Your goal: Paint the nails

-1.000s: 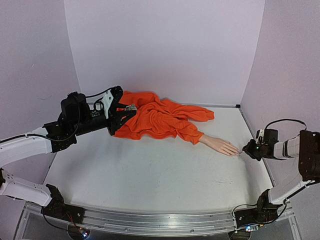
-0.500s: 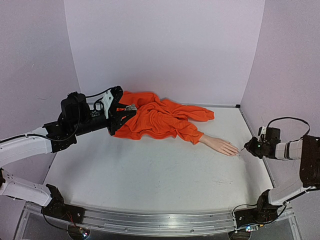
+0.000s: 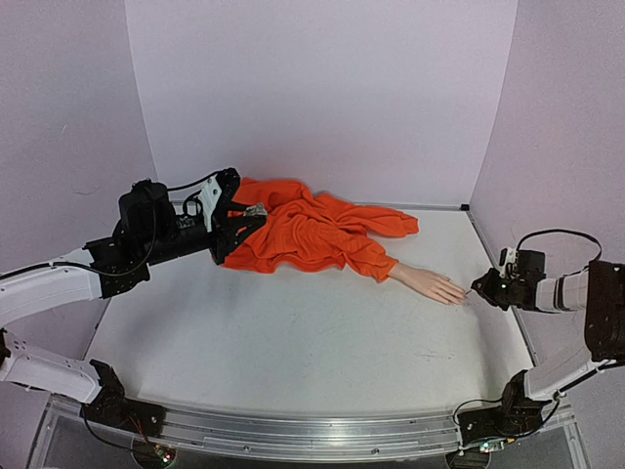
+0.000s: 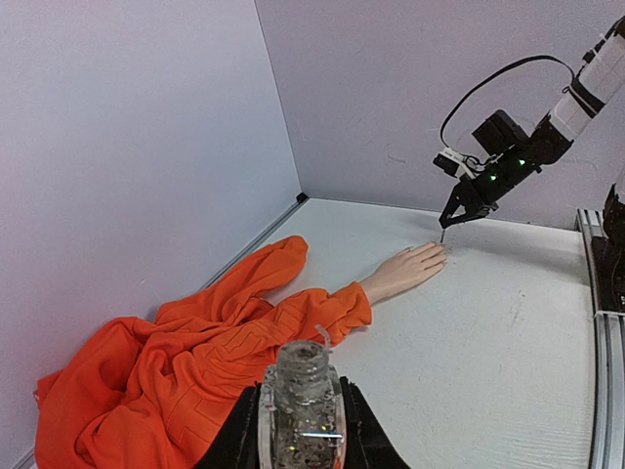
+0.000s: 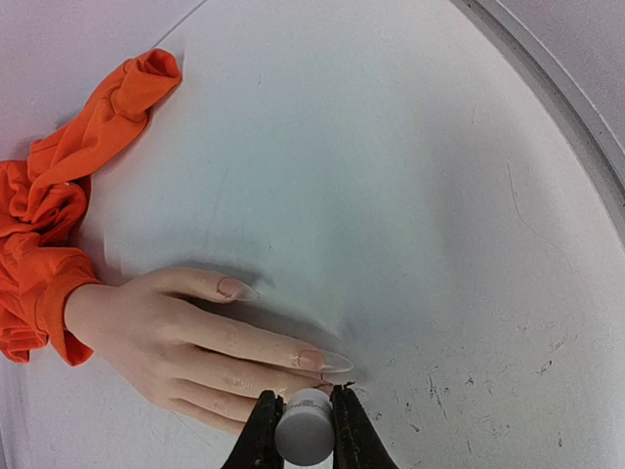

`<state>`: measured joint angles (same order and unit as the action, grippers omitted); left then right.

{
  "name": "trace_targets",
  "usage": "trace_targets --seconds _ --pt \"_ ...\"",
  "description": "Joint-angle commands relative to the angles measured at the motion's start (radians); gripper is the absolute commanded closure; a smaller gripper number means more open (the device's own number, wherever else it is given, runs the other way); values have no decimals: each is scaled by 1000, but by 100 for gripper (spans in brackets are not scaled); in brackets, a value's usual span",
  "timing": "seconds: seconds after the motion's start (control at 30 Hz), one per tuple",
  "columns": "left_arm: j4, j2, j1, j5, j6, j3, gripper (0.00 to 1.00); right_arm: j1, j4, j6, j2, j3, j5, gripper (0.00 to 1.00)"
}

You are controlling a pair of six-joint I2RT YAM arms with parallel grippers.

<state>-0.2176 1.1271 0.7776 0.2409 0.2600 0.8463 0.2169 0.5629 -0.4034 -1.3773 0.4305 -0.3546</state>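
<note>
**A:** On the tabletop (image 3: 293,342), from above: nails (image 3: 459,296) just beside right tool (image 3: 478,290), left tool (image 3: 240,213) well apart by the orange sleeve (image 3: 312,234).

**B:** Left wrist: clamped on a clear bottle (image 4: 301,410). Right wrist: pinching white cap (image 5: 304,427) near the nails.

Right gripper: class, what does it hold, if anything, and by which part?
The right gripper holds a white cap, its jaws pinching the cap's round sides.

top: overhead-rear | left wrist: far | right wrist: close | shared: mannequin hand (image 3: 430,284)
</note>
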Motion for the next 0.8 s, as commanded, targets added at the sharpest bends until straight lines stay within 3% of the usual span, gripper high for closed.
trace_targets --seconds 0.0,0.77 --pt "-60 -12 -5 12 -13 20 100 -5 4 6 -11 10 4 100" --pt "-59 -15 -5 12 -13 20 100 -7 -4 3 -36 29 14 100"
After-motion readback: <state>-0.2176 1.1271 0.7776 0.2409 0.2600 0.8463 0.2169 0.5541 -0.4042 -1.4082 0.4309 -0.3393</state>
